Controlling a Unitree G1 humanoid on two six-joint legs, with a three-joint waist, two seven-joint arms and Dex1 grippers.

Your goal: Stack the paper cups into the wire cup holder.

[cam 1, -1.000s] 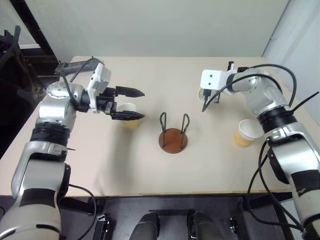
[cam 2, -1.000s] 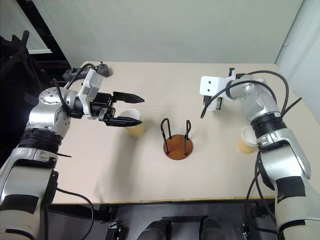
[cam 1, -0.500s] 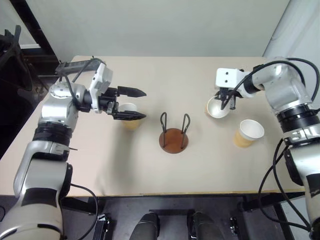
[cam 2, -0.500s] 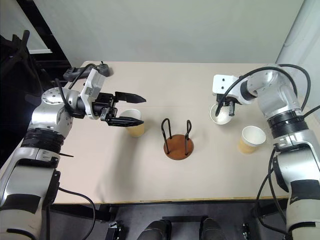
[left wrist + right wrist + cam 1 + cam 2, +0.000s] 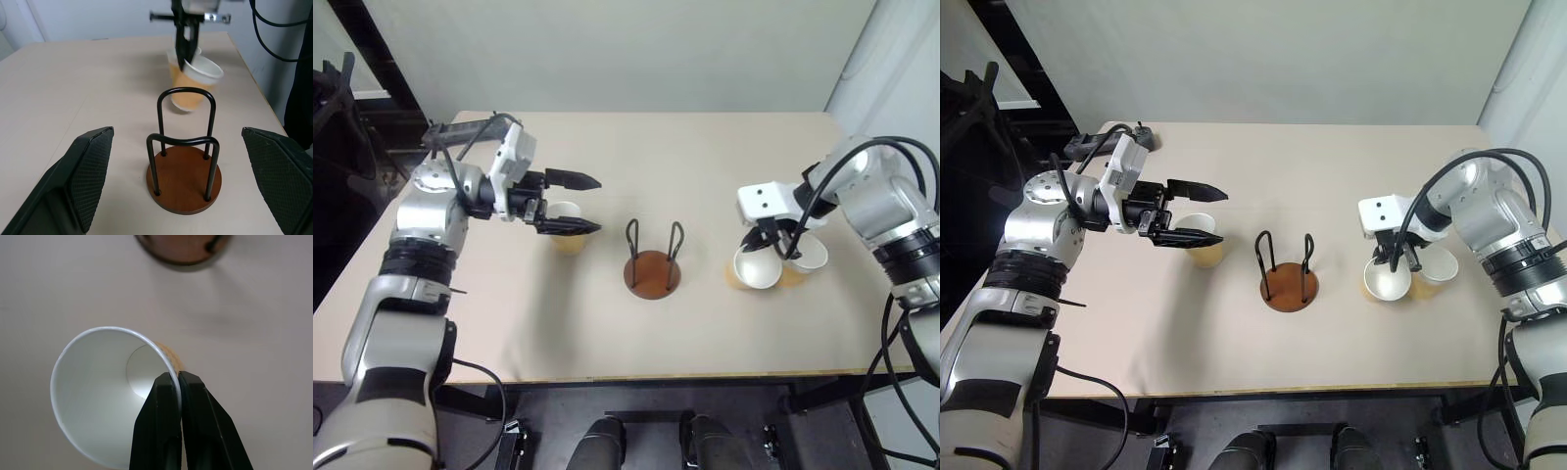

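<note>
Table (image 5: 509, 323) bare around wire cup holder (image 5: 653, 264); cups flank it.

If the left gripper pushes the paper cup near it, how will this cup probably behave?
The paper cup looks thin and empty, so probably light and easily slid. It stands on its narrower base, so a high push may tip it; on its side, it would likely roll.

Head pair looking down over table (image 5: 607, 333), left wrist level toward holder (image 5: 183, 161), right wrist downward, close

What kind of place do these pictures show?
Probably a robot test room or lab: a bare beige table against a plain white wall, holding only paper cups and a wire cup holder.
</note>
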